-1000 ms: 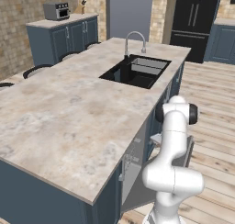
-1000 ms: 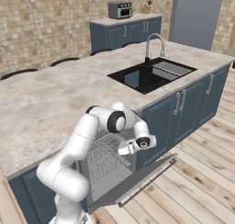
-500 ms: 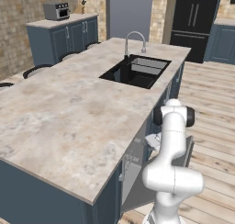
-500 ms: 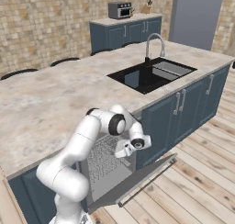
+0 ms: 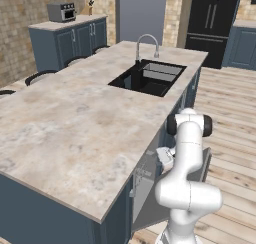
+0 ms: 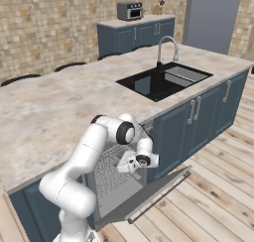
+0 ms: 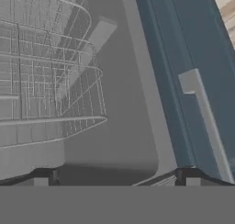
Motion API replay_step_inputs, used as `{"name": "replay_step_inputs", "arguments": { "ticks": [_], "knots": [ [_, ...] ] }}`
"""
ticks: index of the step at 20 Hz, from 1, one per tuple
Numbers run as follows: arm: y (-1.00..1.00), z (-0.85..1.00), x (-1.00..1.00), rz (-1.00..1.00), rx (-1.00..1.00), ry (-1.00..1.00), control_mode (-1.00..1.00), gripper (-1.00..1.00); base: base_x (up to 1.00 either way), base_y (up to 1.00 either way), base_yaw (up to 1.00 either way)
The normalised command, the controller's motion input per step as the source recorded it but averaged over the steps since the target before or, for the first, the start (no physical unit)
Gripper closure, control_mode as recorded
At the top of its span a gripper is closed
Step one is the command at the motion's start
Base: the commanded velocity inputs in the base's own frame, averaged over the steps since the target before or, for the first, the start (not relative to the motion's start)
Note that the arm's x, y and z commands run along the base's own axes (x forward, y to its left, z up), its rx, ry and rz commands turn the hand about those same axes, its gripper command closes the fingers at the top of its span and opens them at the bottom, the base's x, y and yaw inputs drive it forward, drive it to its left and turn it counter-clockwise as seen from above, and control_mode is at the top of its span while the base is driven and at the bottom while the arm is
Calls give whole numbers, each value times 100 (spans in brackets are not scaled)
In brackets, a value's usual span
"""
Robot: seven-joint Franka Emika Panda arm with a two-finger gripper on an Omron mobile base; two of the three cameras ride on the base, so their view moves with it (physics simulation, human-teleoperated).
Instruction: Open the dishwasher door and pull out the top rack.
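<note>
The fingers [image 6: 130, 165] stand wide apart, clamped on nothing, just outside the dishwasher's opening. In the hand view the top rack [image 7: 50, 81] lies ahead of the fingers and toward the left tip, not touching either, its wire side running lengthwise away from them. The dishwasher door [image 6: 149, 192] hangs partly open below the fingers, hinged at the bottom, its grey inner face tilted up and its long edge running along the cabinet front.

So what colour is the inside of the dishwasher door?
Plain grey. The dishwasher door hangs open, and its inner face shows best in the right base view.
</note>
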Motion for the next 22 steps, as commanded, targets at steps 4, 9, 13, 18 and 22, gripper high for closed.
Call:
{"name": "replay_step_inputs", "arguments": {
  "ticks": [4, 9, 13, 18, 22],
  "knots": [
    [12, 0, 45, -15, 19, -4, -100, -100, 0, 0, 0],
    [24, 0, 71, -9, 6, -7, -100, -100, 0, 0, 0],
    [8, -1, 54, -4, 0, -9, -100, -100, 0, 0, 0],
    [27, -22, 56, 0, 0, -8, -100, -100, 0, 0, 0],
    [38, -67, 63, 0, -3, -1, -100, -100, 0, 0, 0]
  ]
}}
